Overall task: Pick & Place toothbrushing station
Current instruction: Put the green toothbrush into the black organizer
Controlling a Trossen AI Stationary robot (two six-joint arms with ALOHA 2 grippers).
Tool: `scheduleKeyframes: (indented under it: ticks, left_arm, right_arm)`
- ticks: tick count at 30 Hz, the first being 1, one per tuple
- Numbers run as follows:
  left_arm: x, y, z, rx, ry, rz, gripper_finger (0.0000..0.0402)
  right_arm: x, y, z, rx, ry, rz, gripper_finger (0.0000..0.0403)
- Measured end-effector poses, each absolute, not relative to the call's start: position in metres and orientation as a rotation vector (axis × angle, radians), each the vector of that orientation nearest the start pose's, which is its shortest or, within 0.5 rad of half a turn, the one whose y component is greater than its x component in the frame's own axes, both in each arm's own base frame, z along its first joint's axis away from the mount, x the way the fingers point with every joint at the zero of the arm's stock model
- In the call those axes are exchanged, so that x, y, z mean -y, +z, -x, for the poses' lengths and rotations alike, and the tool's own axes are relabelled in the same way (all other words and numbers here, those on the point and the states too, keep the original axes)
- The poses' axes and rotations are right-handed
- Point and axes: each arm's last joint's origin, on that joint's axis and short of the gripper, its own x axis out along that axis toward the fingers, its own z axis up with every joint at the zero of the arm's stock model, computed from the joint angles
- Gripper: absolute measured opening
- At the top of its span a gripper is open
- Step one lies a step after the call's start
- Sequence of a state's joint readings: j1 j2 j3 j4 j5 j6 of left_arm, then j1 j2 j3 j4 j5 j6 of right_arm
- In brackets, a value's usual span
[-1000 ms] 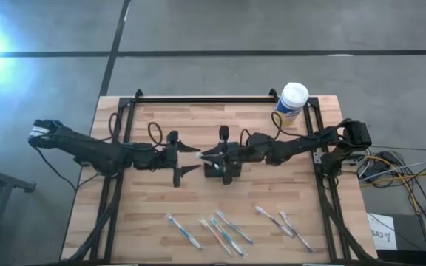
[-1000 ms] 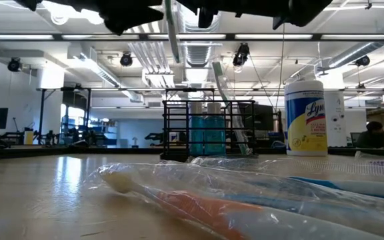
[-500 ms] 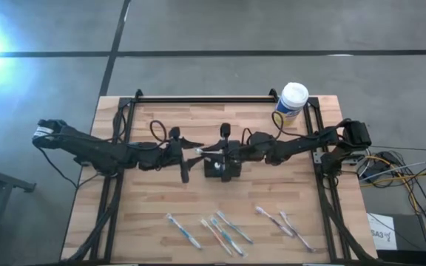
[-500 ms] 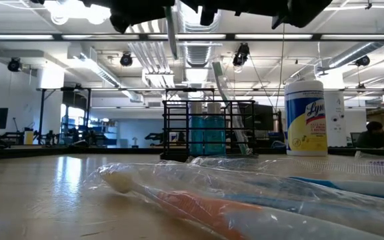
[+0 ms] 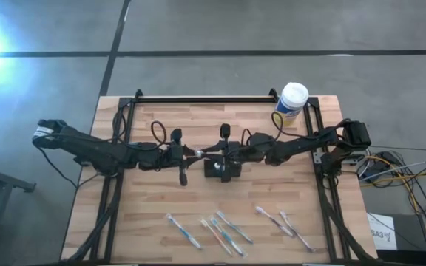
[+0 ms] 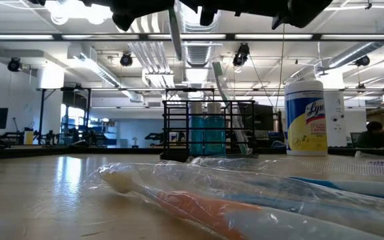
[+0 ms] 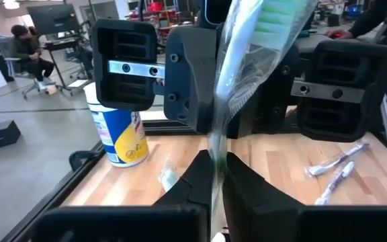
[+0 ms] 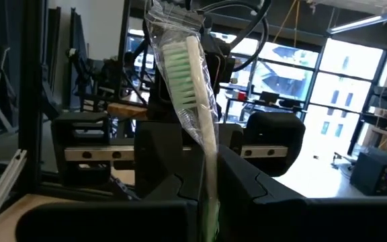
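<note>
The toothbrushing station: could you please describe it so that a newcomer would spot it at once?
Look at the middle of the wooden table, where the two grippers meet. Under them stands the toothbrushing station, a small black mesh caddy. Unlike the white-capped wipes canister, it is low, dark and see-through.

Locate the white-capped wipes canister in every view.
High: wipes canister at the table's back right corner.
Low: right of the black mesh caddy, canister standing upright.
Left wrist: lower body visible, top hidden behind the other arm's housing.
Right wrist: not in it.
Shared landmark: wrapped green-bristled toothbrush, also in right wrist.
</note>
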State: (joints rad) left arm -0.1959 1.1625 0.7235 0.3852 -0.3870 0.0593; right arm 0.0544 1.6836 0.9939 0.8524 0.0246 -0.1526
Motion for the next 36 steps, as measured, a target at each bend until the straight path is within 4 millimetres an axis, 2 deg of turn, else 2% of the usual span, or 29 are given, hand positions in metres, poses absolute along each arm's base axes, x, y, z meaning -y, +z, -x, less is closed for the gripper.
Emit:
scheduleKeyframes:
  ticks: [4,10,15,19,23,27,31,36]
  left_arm:
    - [0.039,0.292,-0.252,-0.053,0.184,-0.092,0.0013]
    - [0.037,0.300,-0.240,-0.037,0.184,-0.095,0.0013]
    - [0.034,0.303,-0.223,-0.006,0.179,-0.094,0.0013]
    - [0.031,0.292,-0.200,0.019,0.145,-0.076,0.0013]
    - [0.027,0.272,-0.179,0.024,0.132,-0.029,0.0013]
    - [0.024,0.251,-0.169,0.046,0.136,0.021,0.0013]
    - [0.023,0.240,-0.167,0.110,0.143,0.051,0.0013]
    - [0.019,0.234,-0.175,0.114,0.175,0.073,0.0013]
  right_arm:
    - [-0.020,0.275,-0.370,0.167,0.041,0.103,0.0033]
    - [-0.019,0.292,-0.359,0.162,0.045,0.099,0.0082]
    - [-0.018,0.310,-0.340,0.097,0.049,0.081,0.0106]
    - [-0.018,0.319,-0.312,0.079,0.056,0.103,0.0105]
    - [-0.018,0.312,-0.280,0.077,0.068,0.102,0.0084]
    - [-0.016,0.296,-0.249,0.070,0.080,0.073,0.0049]
    - [-0.014,0.278,-0.221,0.122,0.083,0.050,0.0014]
    - [-0.012,0.252,-0.200,0.167,0.082,0.033,0.0009]
